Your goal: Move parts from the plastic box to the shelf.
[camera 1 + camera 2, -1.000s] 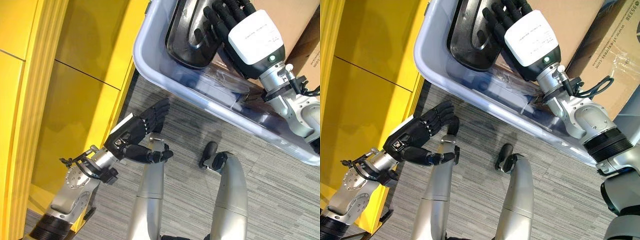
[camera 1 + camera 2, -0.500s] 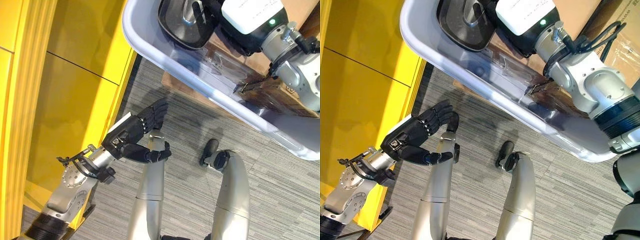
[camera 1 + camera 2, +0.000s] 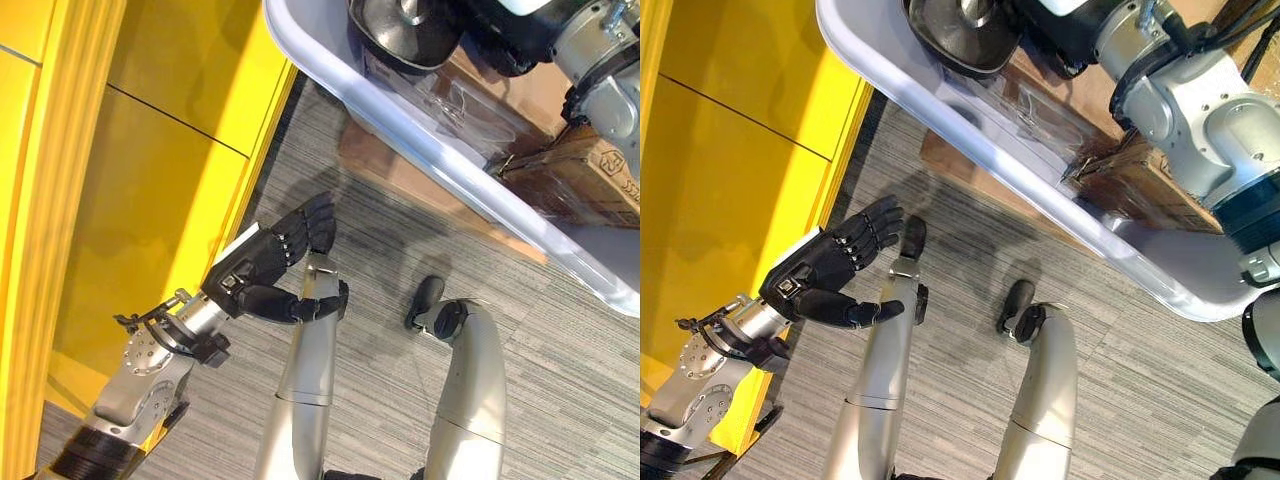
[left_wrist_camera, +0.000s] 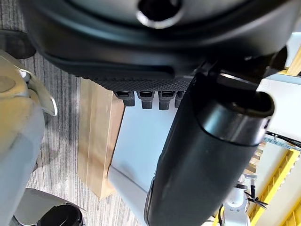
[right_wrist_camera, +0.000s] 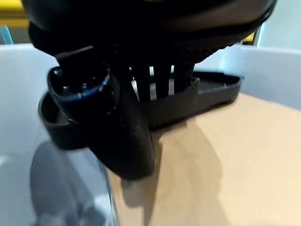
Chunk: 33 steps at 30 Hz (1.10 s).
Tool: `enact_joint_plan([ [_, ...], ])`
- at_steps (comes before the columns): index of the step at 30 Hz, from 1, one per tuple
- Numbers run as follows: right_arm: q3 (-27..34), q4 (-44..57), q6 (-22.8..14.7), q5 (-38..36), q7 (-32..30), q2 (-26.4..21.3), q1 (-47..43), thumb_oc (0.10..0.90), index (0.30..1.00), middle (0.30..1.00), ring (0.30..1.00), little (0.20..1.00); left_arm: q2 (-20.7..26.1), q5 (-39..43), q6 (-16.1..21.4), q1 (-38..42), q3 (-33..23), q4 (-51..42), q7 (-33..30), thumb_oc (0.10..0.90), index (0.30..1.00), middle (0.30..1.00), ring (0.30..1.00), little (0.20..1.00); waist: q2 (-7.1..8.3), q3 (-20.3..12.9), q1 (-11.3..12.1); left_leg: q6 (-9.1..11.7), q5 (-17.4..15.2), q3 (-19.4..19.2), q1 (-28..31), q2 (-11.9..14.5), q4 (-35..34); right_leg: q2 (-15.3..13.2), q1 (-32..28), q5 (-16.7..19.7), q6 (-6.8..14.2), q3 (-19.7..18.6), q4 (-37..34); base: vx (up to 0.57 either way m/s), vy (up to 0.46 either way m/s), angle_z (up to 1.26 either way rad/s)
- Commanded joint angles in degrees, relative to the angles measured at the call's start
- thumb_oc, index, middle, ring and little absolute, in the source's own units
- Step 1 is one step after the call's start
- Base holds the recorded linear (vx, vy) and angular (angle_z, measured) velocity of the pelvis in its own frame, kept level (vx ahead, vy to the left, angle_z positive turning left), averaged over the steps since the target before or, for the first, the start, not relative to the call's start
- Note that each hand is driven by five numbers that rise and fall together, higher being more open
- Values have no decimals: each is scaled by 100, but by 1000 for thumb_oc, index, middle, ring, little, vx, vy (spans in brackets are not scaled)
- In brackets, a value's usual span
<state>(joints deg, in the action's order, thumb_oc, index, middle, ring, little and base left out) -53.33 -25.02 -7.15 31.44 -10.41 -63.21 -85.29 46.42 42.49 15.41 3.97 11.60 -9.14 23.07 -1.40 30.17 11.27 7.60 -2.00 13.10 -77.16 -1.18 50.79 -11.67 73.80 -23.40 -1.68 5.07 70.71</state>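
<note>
Reaching into the plastic box (image 3: 970, 130), the right arm comes in from the upper right of the head views, and its right hand (image 5: 117, 117) closes on a black part (image 5: 207, 92). In the right wrist view the fingers run down over the raised edge of this part and the thumb curls in beside them, to pinch the part between them. The part is a dark, shallow, tray-like moulding. In the head views it shows at the top edge as a black curved shell (image 3: 405, 30) inside the box, tilted, with its lower rim against the box's near wall. How far it is lifted off the box floor cannot be told.

The box is translucent and pale, with a thick rounded rim. It sits on a cardboard carton (image 3: 580, 175), and a flat brown board (image 3: 420, 175) lies on the grey carpet (image 3: 560, 330) under its near edge. A clear plastic bag (image 3: 1040, 115) lies in the bottom of the box, just beside the black part.

The left hand (image 3: 275, 265) hangs low beside the yellow shelf (image 3: 150, 180), well apart from the box. Its fingers are straight and loosely spread, the thumb sticks out sideways, and it holds nothing. The left wrist view looks past the thumb (image 4: 211, 155) at the outer side wall of the box and the brown board.

The yellow shelf shows as flat panels with a dark seam across them.
</note>
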Motion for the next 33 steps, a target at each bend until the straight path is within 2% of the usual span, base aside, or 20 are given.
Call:
enact_joint_plan([
  [1,-458,-820,139,224,-15,-107,332,400,300,300,300,300,-211,235,650,64,-94,-584,194,900,1000,1000,1000,1000,-369,-38,162,-747,-406,-582,-228,-284,-25,503,-90,-541,-452,410,497,0,0,0],
  [6,-267,-1222,140,9,-501,132,608,400,300,300,300,300,-246,315,685,178,-28,-565,214,900,1000,1000,1000,1000,-431,-38,184,-756,-410,-580,-255,-296,-27,496,-61,-533,-436,404,475,-20,13,3],
  [12,-207,-1468,-40,187,-630,557,639,400,300,300,300,300,-340,299,724,386,123,-508,193,900,1000,1000,1000,1000,-520,-38,214,-761,-402,-592,-145,-275,-175,487,-121,-502,-419,376,288,-49,11,0],
  [15,-154,-1574,-197,260,-788,816,727,400,300,300,300,300,-380,267,780,529,189,-481,187,900,1000,1000,1000,1000,-554,-38,215,-776,-360,-595,72,-214,-424,508,-286,-419,-384,371,45,-102,25,-1],
  [21,108,-1445,-369,-37,-1589,909,1165,400,300,300,300,300,-393,233,895,654,193,-493,110,900,1000,1000,1000,1000,-533,-38,123,-806,-265,-604,567,-13,-914,561,-644,-246,-334,330,-431,-103,35,0],
  [22,349,-1244,-488,-153,-1843,906,1360,400,300,300,300,300,-389,220,897,679,169,-516,67,900,1000,1000,1000,1000,-497,-38,53,-788,-212,-599,832,80,-1150,582,-859,-189,-314,302,-648,-91,27,-7],
  [24,560,-1049,-550,-208,-1972,898,1566,400,300,300,300,300,-403,168,897,659,152,-532,23,900,1000,1000,1000,1000,-469,-38,20,-781,-153,-612,1057,158,-1365,607,-1052,-141,-304,284,-831,-118,33,-7],
  [26,1068,-471,-681,-157,-2184,824,2071,400,300,300,300,300,-453,-31,917,631,85,-533,-104,900,1000,1000,1000,1000,-397,-38,-114,-741,-45,-614,1553,302,-1742,588,-1515,-56,-269,235,-1211,-123,26,-10],
  [28,1233,-225,-654,-76,-2241,758,2257,400,300,300,300,300,-473,-26,903,604,53,-559,-131,900,1000,1000,1000,1000,-375,-38,-160,-723,-15,-630,1732,338,-1856,592,-1682,-26,-256,219,-1345,-80,37,-7],
  [30,1906,472,-557,115,-2550,578,3079,400,300,300,300,300,-512,-113,891,393,-126,-646,-155,900,1000,1000,1000,1000,-276,-38,-330,-634,108,-737,2571,490,-2380,625,-2485,110,-199,203,-1950,-133,78,-17],
  [33,2284,739,-485,322,-2689,482,3375,400,300,300,300,300,-512,-94,896,366,-253,-667,-88,900,1000,1000,1000,1000,-254,-38,-368,-604,345,-818,2946,587,-2744,644,-2839,338,-185,314,-2324,-131,57,-23],
])
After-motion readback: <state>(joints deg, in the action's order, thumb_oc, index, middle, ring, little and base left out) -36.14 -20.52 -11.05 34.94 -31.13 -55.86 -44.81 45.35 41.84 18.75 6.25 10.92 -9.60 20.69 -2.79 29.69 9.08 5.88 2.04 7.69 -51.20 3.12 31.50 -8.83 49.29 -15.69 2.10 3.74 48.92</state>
